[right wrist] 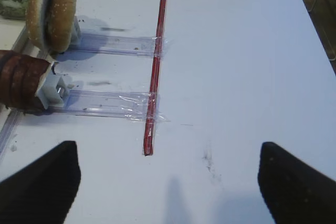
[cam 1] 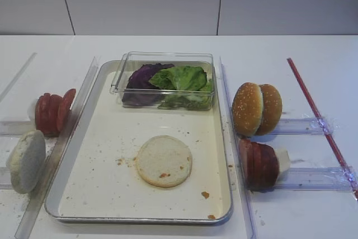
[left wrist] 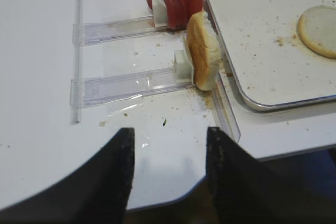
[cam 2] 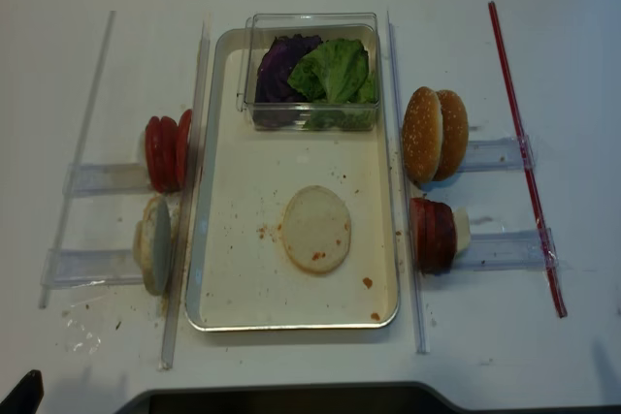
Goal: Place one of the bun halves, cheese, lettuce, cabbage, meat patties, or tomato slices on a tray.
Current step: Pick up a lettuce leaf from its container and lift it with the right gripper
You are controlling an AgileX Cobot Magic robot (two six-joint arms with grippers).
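A pale bun half (cam 1: 164,160) lies flat on the metal tray (cam 1: 140,220). At the tray's far end are purple cabbage (cam 1: 142,76) and green lettuce (cam 1: 182,78). Sesame bun halves (cam 1: 256,108) and meat patties (cam 1: 258,163) stand on edge right of the tray. On its left stand tomato slices (cam 1: 53,112) and another bun half (cam 1: 26,160). No cheese shows. My right gripper (right wrist: 168,148) is wide open over bare table, right of the patties (right wrist: 21,80). My left gripper (left wrist: 170,132) is open and empty at the table's front edge, short of the bun half (left wrist: 203,51).
A clear plastic box (cam 1: 168,57) holds the leaves. Clear rails (cam 1: 305,126) carry the stacks on both sides. A red strip (cam 1: 319,118) runs along the right, taped over the rails. Crumbs speckle the tray floor and the table at front left.
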